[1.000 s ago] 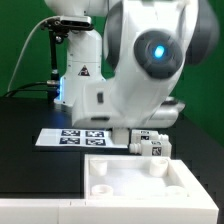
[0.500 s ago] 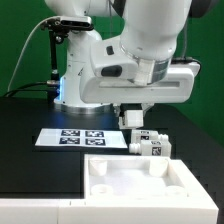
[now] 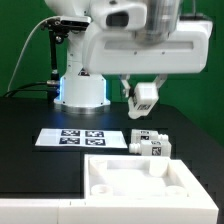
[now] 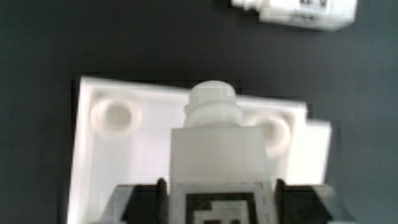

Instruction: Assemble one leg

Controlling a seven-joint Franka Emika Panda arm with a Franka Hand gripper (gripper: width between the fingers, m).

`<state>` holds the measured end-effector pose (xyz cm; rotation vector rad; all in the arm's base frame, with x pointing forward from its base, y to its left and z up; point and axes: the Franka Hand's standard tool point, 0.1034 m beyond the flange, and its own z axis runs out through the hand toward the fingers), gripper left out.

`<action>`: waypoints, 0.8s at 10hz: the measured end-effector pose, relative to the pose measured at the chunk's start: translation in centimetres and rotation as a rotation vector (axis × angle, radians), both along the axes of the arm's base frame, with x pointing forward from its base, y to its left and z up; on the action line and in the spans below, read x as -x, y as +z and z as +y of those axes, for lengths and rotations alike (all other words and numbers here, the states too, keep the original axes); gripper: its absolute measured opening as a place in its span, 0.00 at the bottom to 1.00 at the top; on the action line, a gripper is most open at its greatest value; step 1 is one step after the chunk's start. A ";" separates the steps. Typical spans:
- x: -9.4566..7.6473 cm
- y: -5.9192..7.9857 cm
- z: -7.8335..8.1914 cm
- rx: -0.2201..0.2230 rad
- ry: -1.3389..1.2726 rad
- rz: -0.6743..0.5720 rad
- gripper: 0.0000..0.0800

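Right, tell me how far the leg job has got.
Done: the gripper is shut on one leg, lifted clear of the table. In hand: holding it above the tray. Left: seating its peg in a socket.

Nothing readable tbh, just black-and-white square tags on the marker board [image 3: 82,138], the held leg [image 4: 219,165] and the spare legs [image 3: 150,143].

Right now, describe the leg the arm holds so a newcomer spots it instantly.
Find the white arm over the black table. Pinched in its jaws is a white tagged leg. Unlike the other legs lying beside the marker board, it hangs in the air.
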<state>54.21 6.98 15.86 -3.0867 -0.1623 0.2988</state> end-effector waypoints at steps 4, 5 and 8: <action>-0.4 0.2 0.1 -0.015 -0.042 -0.289 0.35; -0.5 0.1 0.1 -0.019 -0.043 -0.358 0.36; -4.7 -0.7 1.2 -0.043 0.012 -0.683 0.36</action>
